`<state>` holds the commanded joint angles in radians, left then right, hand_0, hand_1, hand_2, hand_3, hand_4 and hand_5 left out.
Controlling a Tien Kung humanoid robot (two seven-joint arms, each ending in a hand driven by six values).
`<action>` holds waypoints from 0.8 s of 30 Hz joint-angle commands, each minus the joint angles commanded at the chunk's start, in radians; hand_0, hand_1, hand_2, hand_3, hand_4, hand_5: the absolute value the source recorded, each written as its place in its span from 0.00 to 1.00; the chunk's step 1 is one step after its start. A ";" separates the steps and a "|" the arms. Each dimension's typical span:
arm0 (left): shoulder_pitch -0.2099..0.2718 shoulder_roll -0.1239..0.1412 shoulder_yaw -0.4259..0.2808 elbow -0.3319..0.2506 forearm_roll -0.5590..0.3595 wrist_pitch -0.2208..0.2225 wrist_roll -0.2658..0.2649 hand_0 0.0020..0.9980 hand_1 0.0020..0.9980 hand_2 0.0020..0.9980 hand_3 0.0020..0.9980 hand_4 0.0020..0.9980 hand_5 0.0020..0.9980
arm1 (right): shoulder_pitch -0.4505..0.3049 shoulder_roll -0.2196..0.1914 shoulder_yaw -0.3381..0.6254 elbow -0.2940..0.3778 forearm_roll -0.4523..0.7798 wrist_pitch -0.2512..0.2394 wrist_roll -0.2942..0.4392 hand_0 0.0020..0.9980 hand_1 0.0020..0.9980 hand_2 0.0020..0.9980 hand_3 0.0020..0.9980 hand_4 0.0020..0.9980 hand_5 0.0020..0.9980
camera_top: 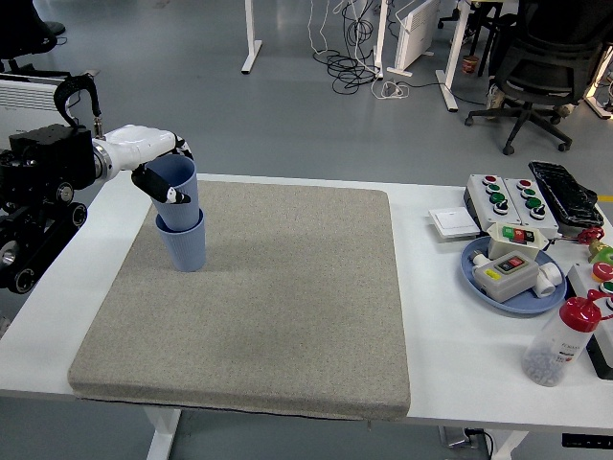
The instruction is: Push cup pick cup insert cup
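My left robot hand (158,172) is clamped on the upper cup (177,192), fingers wrapped round its rim and side. That cup sits nested in the lower cup (184,246), which stands upright directly beneath my robot hand on the grey mat (259,297). The mat lies on the white counter (450,326). My right robot hand is out of view.

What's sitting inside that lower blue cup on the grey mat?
A second blue cup is nested in the lower cup, gripped by the left hand. Its bottom part is hidden inside; whether it is fully seated cannot be seen.
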<state>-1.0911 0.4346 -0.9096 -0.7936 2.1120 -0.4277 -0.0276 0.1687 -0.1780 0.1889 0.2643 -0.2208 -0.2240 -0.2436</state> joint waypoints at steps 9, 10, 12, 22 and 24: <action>0.004 -0.017 0.026 0.065 0.028 0.072 -0.012 0.51 0.72 0.86 0.86 0.90 0.38 | 0.005 0.000 -0.004 0.000 0.007 0.001 0.001 0.71 0.64 0.65 0.58 0.08 0.46; 0.004 -0.020 0.029 0.078 0.027 0.084 -0.006 0.51 0.72 0.86 0.86 0.90 0.38 | 0.005 -0.001 -0.004 0.000 0.007 0.001 0.001 0.71 0.64 0.65 0.58 0.08 0.46; 0.004 -0.023 0.030 0.091 0.022 0.096 0.001 0.74 0.87 1.00 1.00 0.98 0.48 | 0.006 -0.001 -0.004 0.000 0.006 0.001 0.001 0.71 0.64 0.65 0.58 0.08 0.46; 0.015 -0.026 0.030 0.107 -0.022 0.122 0.024 0.87 0.94 1.00 1.00 1.00 0.54 | 0.010 -0.002 -0.008 -0.001 0.014 0.000 0.004 0.71 0.64 0.65 0.58 0.08 0.46; 0.017 -0.026 0.026 0.106 -0.026 0.127 0.024 0.90 0.95 1.00 1.00 1.00 0.55 | 0.010 -0.002 -0.008 -0.001 0.014 0.000 0.004 0.71 0.64 0.65 0.58 0.08 0.46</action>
<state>-1.0743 0.4081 -0.8837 -0.6876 2.0865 -0.3005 -0.0035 0.1784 -0.1800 0.1809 0.2637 -0.2072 -0.2237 -0.2395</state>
